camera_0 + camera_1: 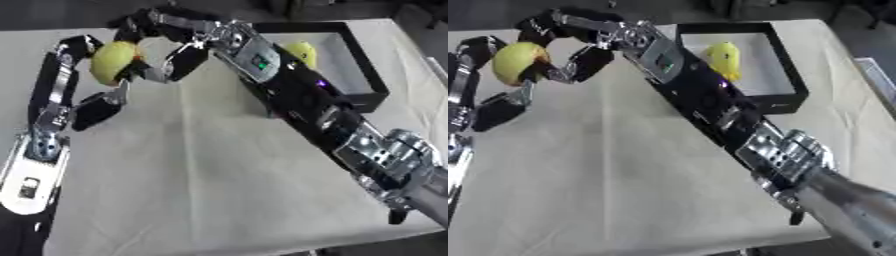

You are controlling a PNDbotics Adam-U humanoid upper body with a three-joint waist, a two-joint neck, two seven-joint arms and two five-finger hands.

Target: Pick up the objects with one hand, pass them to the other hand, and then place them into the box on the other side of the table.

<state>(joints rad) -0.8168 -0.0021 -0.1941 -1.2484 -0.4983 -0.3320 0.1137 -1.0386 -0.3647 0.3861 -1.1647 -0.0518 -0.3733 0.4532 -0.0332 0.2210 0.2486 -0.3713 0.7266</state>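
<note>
Here the whole move turns on a meeting of two hands at the table's far left: the yellow fruit point(114, 61) sits between them, held up off the cloth, with the left hand point(77, 80) curled round it from the left and below, and the right hand point(171, 47) reaching across from the right side, its fingers bent around the fruit's right flank. The fruit is roundish, so it shows no clear long axis to line up with. Whether the right hand's fingers actually press on the fruit or only cage it, I cannot tell (the dark fingertips merge with the fruit's shadowed edge). The black box point(785, 65) lies well apart, at the far right, behind the right forearm, and already holds a yellow toy chick. I judge this the handover itself: the right hand must take hold before the left lets go.
</note>
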